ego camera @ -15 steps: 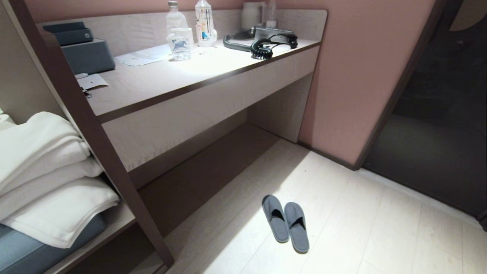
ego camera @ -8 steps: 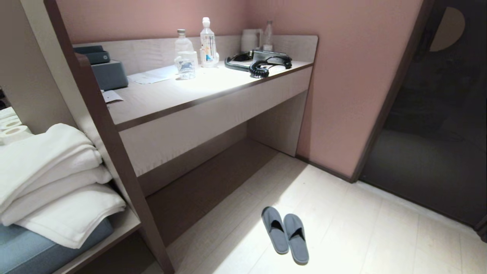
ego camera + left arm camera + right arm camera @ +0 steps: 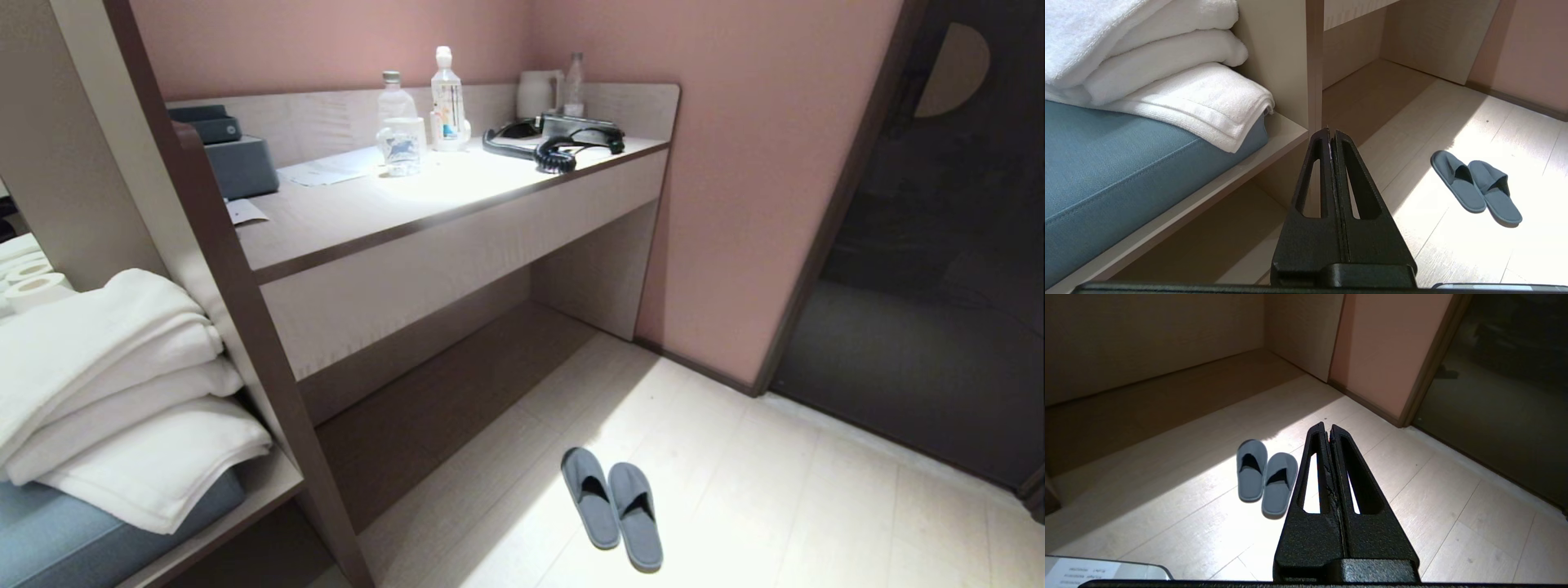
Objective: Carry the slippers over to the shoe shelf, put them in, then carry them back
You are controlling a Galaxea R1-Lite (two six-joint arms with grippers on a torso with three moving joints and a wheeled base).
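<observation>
The slippers [image 3: 612,506] are a blue-grey pair lying side by side on the pale wood floor, in a patch of light in front of the desk. They also show in the left wrist view as slippers [image 3: 1476,185] and in the right wrist view as slippers [image 3: 1265,479]. The shoe shelf [image 3: 237,510] is the low beige unit at the left, its bench board [image 3: 1208,196] over an open floor-level compartment. My left gripper [image 3: 1331,132] is shut and empty, held above the floor near that unit. My right gripper [image 3: 1327,426] is shut and empty, above the floor beside the slippers.
Folded white towels [image 3: 122,392] lie on a blue cushion [image 3: 98,539] on the bench. A dark post [image 3: 245,343] divides it from the desk [image 3: 392,212], which carries bottles, a cup, papers and a phone. A pink wall [image 3: 751,204] and a dark doorway [image 3: 939,286] stand at the right.
The whole head view has shifted downward as the camera tilted up; more wall and desk back show. The slippers lie where they were.
</observation>
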